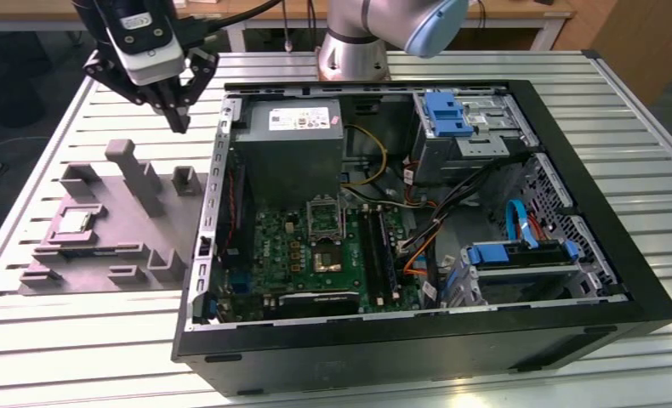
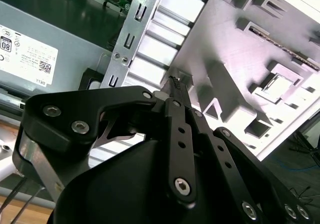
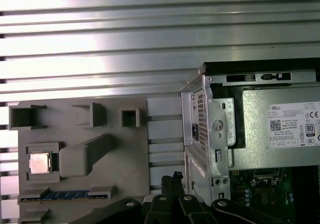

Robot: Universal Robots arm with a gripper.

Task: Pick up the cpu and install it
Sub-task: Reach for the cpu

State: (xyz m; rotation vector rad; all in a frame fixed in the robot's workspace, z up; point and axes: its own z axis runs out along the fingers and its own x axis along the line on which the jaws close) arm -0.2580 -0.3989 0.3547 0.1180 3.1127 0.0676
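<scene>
The cpu (image 3: 39, 163) is a small silvery square lying flat in a recess of the grey fixture plate (image 3: 115, 184). In the exterior view the cpu (image 1: 75, 223) sits on the plate's left part, beside the open computer case (image 1: 427, 340). My gripper (image 1: 180, 126) hangs in the air above the strip between the plate and the case's rear corner, well away from the cpu. Its fingers (image 3: 175, 178) are shut together with nothing between them, and the gripper (image 2: 174, 83) points down at the table slats next to the plate.
Upright blocks (image 1: 143, 174) rise from the fixture plate. Inside the case are the motherboard (image 1: 313, 255), a grey power supply (image 1: 296, 149), blue drive brackets (image 1: 450, 115) and loose cables (image 1: 450, 212). The slatted metal table (image 1: 642, 153) surrounds everything.
</scene>
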